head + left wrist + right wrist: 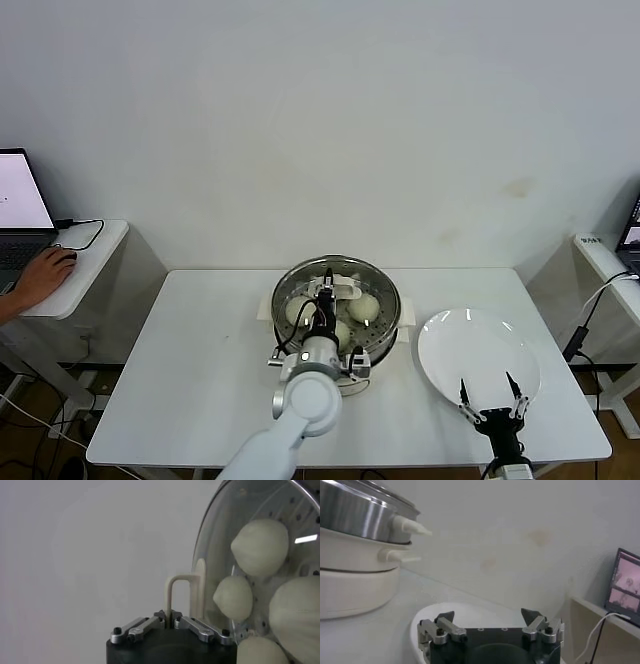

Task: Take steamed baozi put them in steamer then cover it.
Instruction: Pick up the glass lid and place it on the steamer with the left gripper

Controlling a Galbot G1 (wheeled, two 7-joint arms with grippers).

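At frame centre, the left gripper (328, 291) is pinching the cover (220, 555) by its handle (176, 596) over the steamer (385, 325); glass, likely heavy and fragile. The right gripper (492, 395) is idling wide open, lower right.

Even, soft indoor light, faint shadows, bright glint on the cover (240, 555), wrist foregrounds blurred

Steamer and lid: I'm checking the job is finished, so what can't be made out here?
- Fourth bun: head view shows three buns under the lid; the left gripper, shut on the lid handle, hides the rest.
- Lid seating: the steamer rim is blocked by the left arm.
- Right gripper, open over the plate, is cut off by the bottom edge.
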